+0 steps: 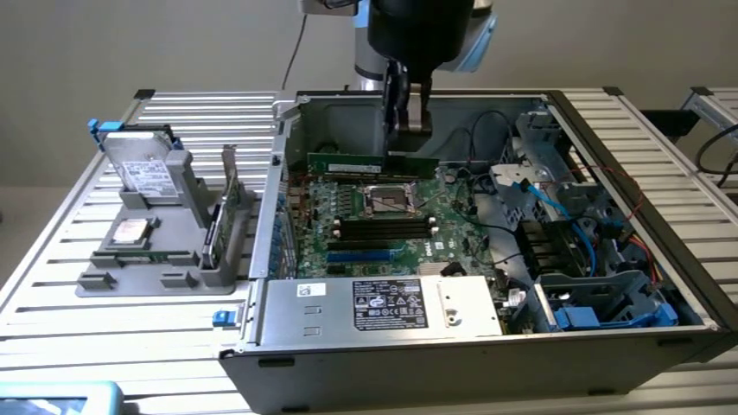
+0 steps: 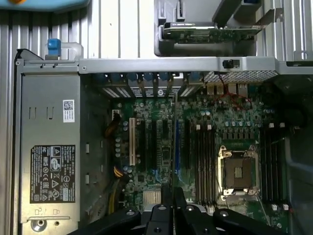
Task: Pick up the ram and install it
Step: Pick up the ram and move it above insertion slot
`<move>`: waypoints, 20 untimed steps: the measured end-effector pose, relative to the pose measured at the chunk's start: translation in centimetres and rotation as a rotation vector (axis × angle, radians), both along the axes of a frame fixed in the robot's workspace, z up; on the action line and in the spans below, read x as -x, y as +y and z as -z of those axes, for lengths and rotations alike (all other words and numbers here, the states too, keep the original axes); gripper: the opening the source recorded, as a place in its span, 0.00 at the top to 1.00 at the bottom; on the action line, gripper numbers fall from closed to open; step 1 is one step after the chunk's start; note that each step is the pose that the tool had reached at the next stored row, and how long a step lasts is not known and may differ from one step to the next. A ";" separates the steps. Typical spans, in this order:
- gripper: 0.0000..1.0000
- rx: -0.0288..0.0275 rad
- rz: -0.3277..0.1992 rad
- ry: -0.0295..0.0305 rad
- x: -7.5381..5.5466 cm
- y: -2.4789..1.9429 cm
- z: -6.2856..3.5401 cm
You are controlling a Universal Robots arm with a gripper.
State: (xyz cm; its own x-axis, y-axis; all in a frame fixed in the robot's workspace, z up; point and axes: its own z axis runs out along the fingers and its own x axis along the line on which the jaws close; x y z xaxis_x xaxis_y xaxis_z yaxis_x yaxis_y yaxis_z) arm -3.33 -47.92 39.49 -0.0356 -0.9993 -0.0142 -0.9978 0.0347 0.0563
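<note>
The ram (image 1: 346, 163), a long thin green stick with a pale label, hangs level above the motherboard (image 1: 346, 207) inside the open computer case. My gripper (image 1: 406, 143) comes down from above and is shut on the stick near its middle. In the wrist view the ram (image 2: 174, 147) appears edge-on as a thin line running out from my gripper (image 2: 173, 197), over the blue and black slots (image 2: 203, 161) beside the CPU socket (image 2: 238, 171). It is held clear of the black memory slots (image 1: 381, 226).
The case walls (image 1: 283, 173) enclose the board. A power supply (image 1: 381, 303) sits at the front, and cables and drive cages (image 1: 554, 216) fill the exterior view's right. A grey stand (image 1: 150, 259) outside the case holds a hard drive (image 1: 144, 169) and an expansion card (image 1: 231, 207).
</note>
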 end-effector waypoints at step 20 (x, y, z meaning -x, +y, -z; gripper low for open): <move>0.87 0.0088 -0.001 -0.0397 -1.8 5.58 1.15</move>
